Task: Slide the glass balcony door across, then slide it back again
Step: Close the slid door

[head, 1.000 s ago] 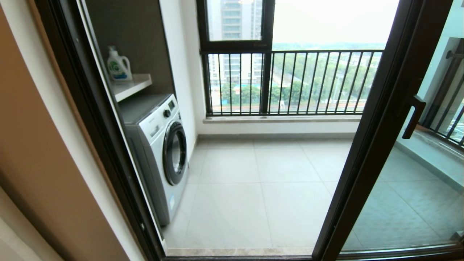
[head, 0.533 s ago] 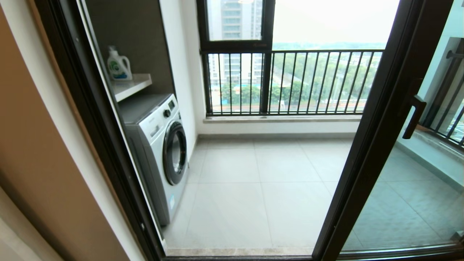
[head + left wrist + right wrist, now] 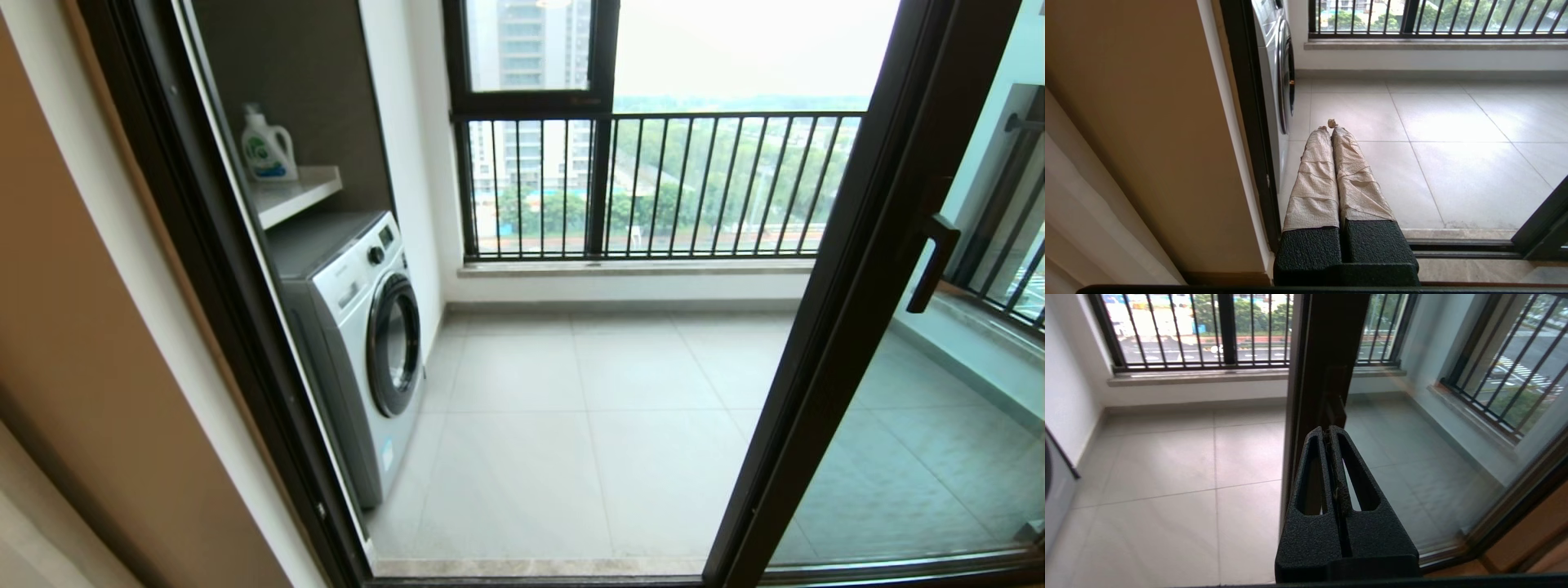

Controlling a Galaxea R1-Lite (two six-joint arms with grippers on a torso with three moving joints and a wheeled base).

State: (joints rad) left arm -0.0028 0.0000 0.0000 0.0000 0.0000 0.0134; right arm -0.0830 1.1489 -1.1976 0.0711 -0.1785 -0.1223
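The glass balcony door [image 3: 849, 327] stands slid to the right, its dark brown frame edge slanting across the head view, with the doorway open on its left. Its black bar handle [image 3: 931, 263] sits on the frame's right side. No frosted strip shows. Neither arm appears in the head view. My right gripper [image 3: 1329, 432] is shut and empty, its tips still well back from the door's frame edge [image 3: 1327, 375]. My left gripper [image 3: 1327, 127], with tape-wrapped fingers, is shut and empty, low beside the doorway's left jamb [image 3: 1247, 122].
A white washing machine [image 3: 359, 343] stands inside the balcony on the left, under a shelf holding a detergent bottle [image 3: 267, 149]. An outer window with black railing bars [image 3: 653, 184] closes the far side. The tiled balcony floor [image 3: 588, 425] lies between.
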